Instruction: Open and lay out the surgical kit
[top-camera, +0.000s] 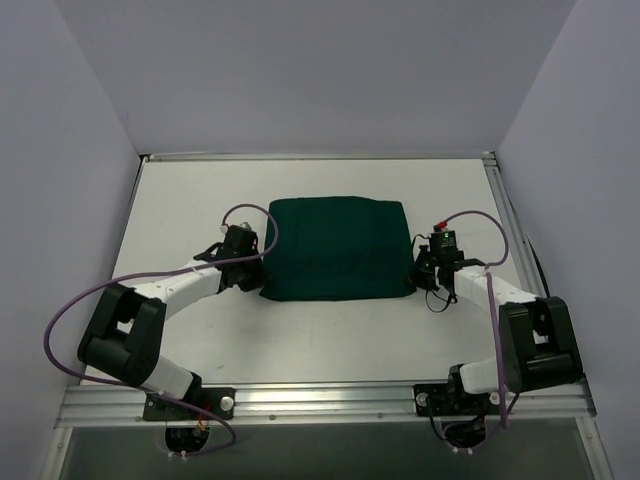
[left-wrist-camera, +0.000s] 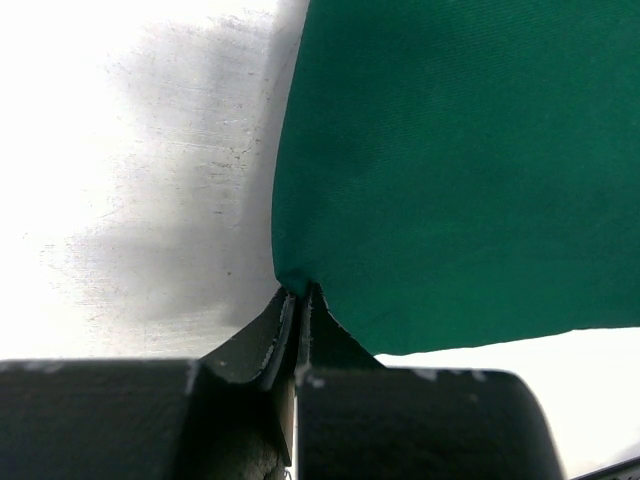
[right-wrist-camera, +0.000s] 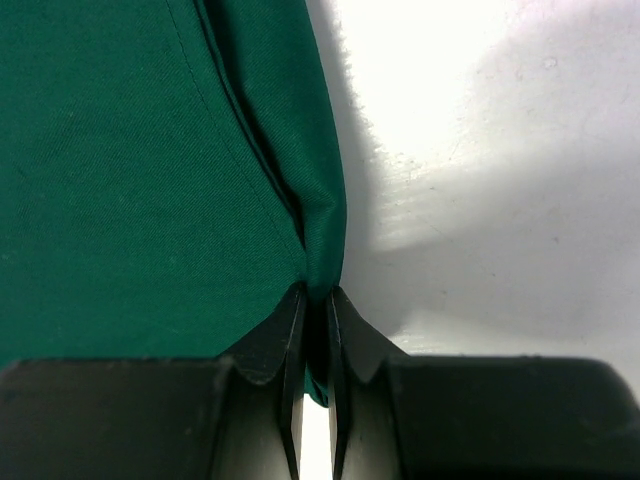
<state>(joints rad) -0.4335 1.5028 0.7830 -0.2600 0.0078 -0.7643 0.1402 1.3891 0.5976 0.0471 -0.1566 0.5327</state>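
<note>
Pinching the limp, dark green drape lying mid desk, the left tool clamps shut on its 9 o'clock edge, the right tool on its 3 o'clock fold, likely good peeling points.

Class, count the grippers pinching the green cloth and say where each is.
2. The left gripper is shut on the left edge of the cloth, the right gripper on its right edge. None appear hidden.

Top view high from behind, wrist views close over jaws, shared part the green drape edges.
</note>
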